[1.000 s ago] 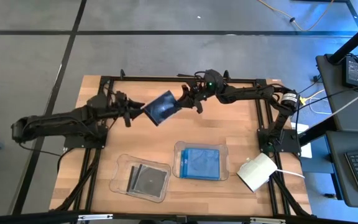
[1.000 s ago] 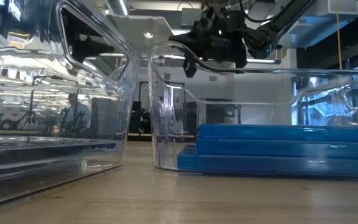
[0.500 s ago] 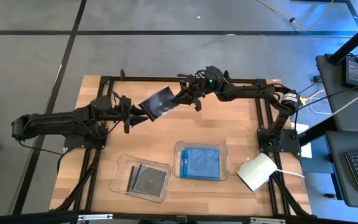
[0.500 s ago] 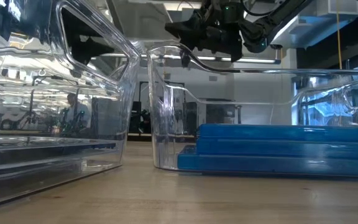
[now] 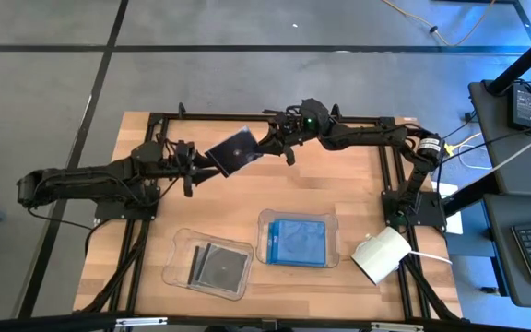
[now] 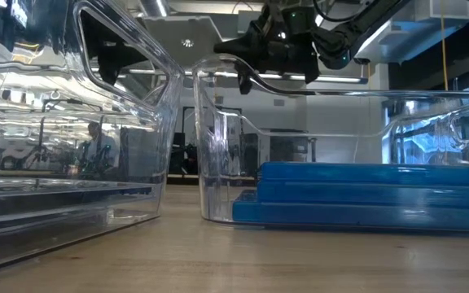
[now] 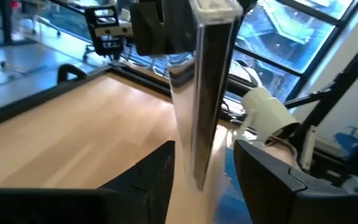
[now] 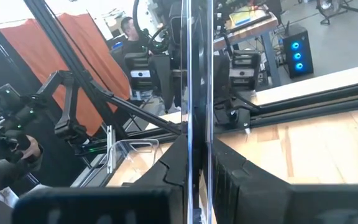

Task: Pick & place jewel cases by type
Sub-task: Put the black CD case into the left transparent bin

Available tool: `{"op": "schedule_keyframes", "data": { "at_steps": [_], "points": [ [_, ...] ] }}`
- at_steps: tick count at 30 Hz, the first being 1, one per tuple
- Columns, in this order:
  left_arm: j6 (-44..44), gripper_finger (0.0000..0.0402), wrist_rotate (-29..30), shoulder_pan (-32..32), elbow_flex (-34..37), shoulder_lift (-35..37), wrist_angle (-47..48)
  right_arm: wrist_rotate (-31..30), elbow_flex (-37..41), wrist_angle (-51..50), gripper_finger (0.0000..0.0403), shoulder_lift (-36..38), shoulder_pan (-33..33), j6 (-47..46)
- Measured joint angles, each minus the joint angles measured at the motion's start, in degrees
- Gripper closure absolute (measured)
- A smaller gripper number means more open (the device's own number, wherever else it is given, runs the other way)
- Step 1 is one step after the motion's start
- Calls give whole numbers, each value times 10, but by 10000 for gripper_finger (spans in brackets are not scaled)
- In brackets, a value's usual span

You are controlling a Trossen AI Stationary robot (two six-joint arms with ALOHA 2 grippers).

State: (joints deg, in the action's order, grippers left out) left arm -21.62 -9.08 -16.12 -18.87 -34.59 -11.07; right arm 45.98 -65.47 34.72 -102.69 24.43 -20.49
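Note:
A dark jewel case (image 5: 234, 150) hangs in the air over the table's far middle, between my two arms. My right gripper (image 5: 264, 145) is shut on the side of the case toward the table's right. My left gripper (image 5: 207, 162) is open. Its two fingers (image 7: 261, 177) stand on either side of the case's opposite edge (image 7: 205, 112), with a gap showing. Two dark jewel cases (image 5: 212, 266) lie in a clear tray (image 5: 175, 251) near the front. Blue jewel cases (image 5: 298, 242) are stacked flat in a second clear tray (image 5: 265, 221). My right gripper pinches the case's two flat faces between its fingers (image 8: 229, 171), at the edge (image 8: 197, 134) that faces the table's right side. The fingers come in level from the right. The case is lifted clear of the table, tilted, and reaches out toward my left gripper.
A white box-like object (image 5: 380, 255) with a cable lies at the front right. Black frame rails (image 5: 390, 175) run along the table's sides. Bare wood (image 5: 247, 194) shows between the held case and the trays.
My right gripper has rolled a little and carried the dark case slightly toward the table's far left. The case has tipped, and its free edge now sits between my left gripper's fingers. My left gripper has turned somewhat in place.

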Motion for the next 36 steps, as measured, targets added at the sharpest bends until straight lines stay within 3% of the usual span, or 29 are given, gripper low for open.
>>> {"op": "schedule_keyframes", "data": {
  "at_steps": [14, 22, 26, 36],
  "points": [
    [45, 364, 36, 0, 1, 0, -24, 0, 0, -3, 359, 0, -7, 3],
    [49, 367, 38, 0, 1, 0, -23, 1, 0, -6, 350, 0, -11, 14],
    [51, 368, 35, 0, 1, 0, -23, 31, 0, -8, 329, 1, -2, 72],
    [50, 367, 37, 0, 1, 0, -15, 64, 0, 13, 269, 7, 19, 42]
  ]
}}
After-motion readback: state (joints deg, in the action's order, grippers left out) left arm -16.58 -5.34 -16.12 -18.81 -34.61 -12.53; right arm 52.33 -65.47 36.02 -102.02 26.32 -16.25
